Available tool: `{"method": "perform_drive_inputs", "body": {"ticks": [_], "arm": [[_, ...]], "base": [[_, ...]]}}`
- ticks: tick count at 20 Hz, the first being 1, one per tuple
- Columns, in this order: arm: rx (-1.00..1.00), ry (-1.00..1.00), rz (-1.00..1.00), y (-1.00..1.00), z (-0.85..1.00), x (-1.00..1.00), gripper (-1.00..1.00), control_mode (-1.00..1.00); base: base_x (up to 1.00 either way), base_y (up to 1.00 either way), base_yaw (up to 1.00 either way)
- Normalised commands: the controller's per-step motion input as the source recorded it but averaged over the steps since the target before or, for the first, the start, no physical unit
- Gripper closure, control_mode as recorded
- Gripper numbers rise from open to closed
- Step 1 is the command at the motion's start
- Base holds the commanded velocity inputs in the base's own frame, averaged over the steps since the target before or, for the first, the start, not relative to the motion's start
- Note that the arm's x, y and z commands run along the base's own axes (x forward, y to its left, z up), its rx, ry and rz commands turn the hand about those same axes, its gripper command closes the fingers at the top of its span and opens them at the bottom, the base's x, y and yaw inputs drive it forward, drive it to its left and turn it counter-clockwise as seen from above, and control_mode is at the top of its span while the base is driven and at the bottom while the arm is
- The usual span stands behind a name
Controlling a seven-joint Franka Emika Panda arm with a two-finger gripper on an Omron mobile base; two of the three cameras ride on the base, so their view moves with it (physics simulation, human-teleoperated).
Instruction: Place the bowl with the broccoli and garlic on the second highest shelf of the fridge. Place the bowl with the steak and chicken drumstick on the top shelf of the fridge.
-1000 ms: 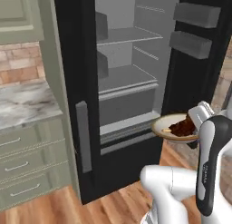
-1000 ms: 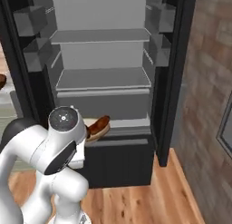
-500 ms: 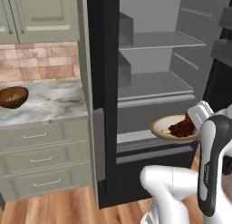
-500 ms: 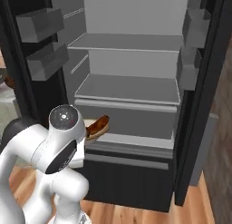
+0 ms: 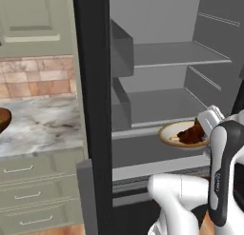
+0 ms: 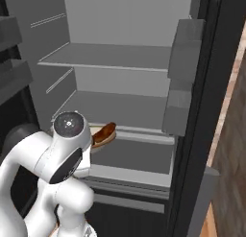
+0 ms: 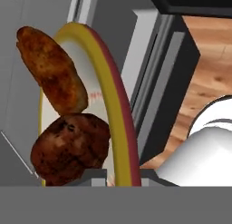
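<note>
Two pieces of meat ride in the bowl that the gripper carries: the chicken drumstick and, beside it, the darker steak. In the hand view the gripper's jaws stand closed on the bowl's yellow and red rim, one tip on each side of it. The bowl hangs low in front of the open fridge, about level with the ledge above the lower drawer, and well below the upper shelves.

The step in hand appears to be lifting this bowl toward the top shelf. The uppermost slab visible may be that shelf, though the frames cut off the fridge's top, so this cannot be told for sure. To do it well, the arm should probably raise the bowl clear of the shelf fronts first, then move it inward, keeping it level so the meat does not slide out. The door bins on the right crowd the opening and call for care. Another bowl sits on the counter to the left, waiting.
</note>
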Motion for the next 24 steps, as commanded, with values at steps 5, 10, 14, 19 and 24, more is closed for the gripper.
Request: {"method": "perform_drive_inputs", "body": {"ticks": [5,10,14,19,24], "arm": [[0.00,0.00,0.00,0.00,0.00,0.00,1.00,1.00],[0.00,-0.03,-0.06,0.00,0.31,-0.27,1.00,-1.00],[0.00,-0.14,-0.13,-0.01,0.73,-0.42,1.00,-1.00],[-0.02,-0.22,-0.10,-0.02,0.99,-0.33,1.00,-1.00],[-0.01,-0.29,-0.03,0.00,1.00,0.00,1.00,-1.00]], "base": [[0.75,-0.01,0.00],[0.00,0.00,0.00],[0.00,0.00,0.00],[0.00,0.00,0.00],[0.00,0.00,0.00]]}}
